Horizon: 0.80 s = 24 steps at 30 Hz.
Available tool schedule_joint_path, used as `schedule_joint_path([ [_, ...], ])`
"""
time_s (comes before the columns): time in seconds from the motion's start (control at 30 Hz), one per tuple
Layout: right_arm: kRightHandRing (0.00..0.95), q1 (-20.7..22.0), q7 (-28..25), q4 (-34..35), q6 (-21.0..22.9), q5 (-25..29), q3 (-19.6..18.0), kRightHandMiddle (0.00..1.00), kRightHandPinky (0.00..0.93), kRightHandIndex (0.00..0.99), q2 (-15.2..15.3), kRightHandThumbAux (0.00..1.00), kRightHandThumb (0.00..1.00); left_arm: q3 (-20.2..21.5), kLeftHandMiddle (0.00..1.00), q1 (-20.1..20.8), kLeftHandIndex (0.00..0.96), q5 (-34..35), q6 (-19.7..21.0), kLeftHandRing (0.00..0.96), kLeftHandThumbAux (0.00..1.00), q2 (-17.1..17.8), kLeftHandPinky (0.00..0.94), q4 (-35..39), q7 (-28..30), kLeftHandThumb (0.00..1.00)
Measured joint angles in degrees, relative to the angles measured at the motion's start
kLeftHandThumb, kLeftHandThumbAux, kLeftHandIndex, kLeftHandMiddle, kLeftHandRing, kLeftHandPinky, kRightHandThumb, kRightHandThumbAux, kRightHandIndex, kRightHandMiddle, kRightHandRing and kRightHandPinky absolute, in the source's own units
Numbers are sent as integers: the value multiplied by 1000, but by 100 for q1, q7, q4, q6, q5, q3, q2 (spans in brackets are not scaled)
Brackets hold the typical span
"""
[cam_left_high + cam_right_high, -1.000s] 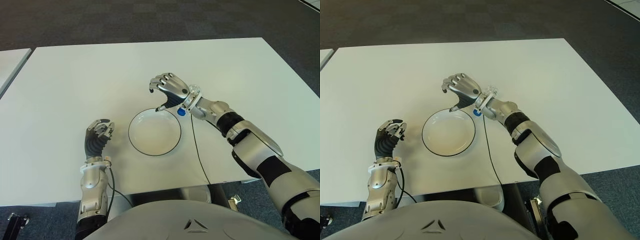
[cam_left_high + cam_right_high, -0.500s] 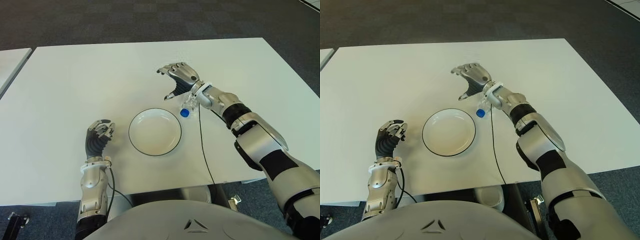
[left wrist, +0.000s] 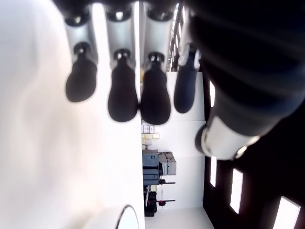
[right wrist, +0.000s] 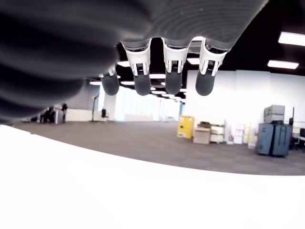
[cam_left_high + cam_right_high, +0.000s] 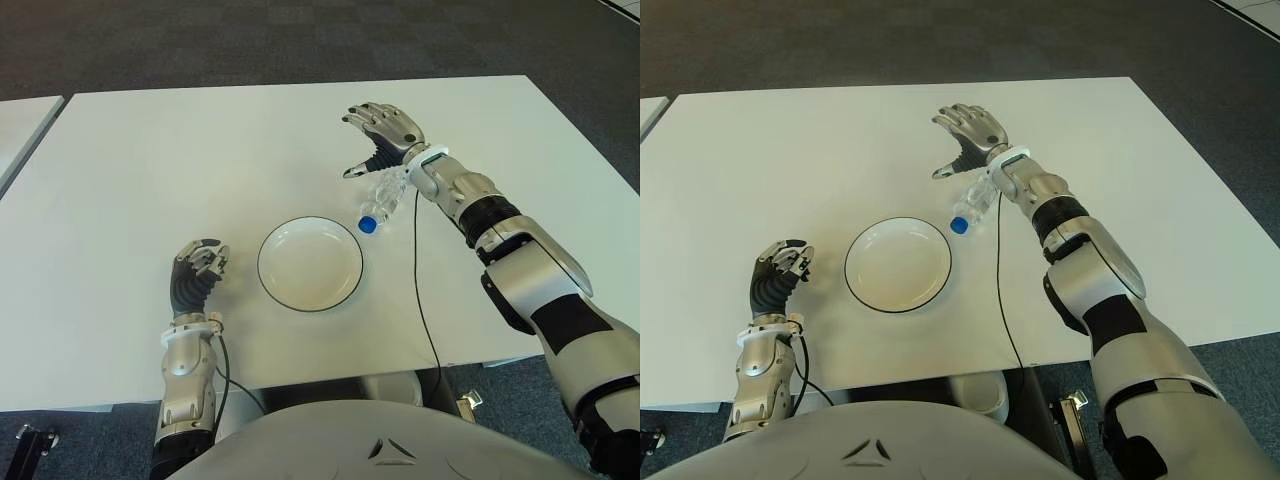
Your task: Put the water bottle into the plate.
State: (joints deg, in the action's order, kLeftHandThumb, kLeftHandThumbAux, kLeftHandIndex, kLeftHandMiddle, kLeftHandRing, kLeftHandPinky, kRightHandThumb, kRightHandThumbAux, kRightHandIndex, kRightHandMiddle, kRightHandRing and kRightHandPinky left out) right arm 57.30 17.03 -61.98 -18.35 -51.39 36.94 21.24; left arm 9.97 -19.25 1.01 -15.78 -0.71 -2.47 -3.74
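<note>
Left eye view: the right hand (image 5: 385,135) has swung away from over the plate (image 5: 310,264), out toward the far side of the table (image 5: 150,160). That has uncovered the water bottle (image 5: 383,200), which lies on its side just off the plate's far-right rim, blue cap toward the plate. The hand is spread wide above the bottle's far end and grips nothing. The left hand (image 5: 197,272) shows to the left of the plate, unmoved, its fingers curled in on nothing.

Right eye view: the same layout, with the bottle beside the plate, not in it. So the task is not yet done; the retreat looks like a repositioning for a grasp from behind the bottle.

Left wrist view: four dark fingertips (image 3: 123,98) hang bent over the white tabletop, enclosing nothing.

Right wrist view: the fingers (image 4: 173,71) reach outward toward the room, unbent, with no bottle between them.
</note>
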Motion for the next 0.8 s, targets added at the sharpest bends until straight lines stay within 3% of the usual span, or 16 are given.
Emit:
schedule_joint_path([
  [0.47,0,-83,-486,163,92,-89,83,0,0,0,471,142,543,-1,726,-13,434,-61,25,712,720,-13,714,33,0,705],
  [0.8,0,-309,-346,153,-320,-290,325,0,0,0,864,131,552,2,725,-13,435,21,24,711,720,-23,714,29,1,705],
])
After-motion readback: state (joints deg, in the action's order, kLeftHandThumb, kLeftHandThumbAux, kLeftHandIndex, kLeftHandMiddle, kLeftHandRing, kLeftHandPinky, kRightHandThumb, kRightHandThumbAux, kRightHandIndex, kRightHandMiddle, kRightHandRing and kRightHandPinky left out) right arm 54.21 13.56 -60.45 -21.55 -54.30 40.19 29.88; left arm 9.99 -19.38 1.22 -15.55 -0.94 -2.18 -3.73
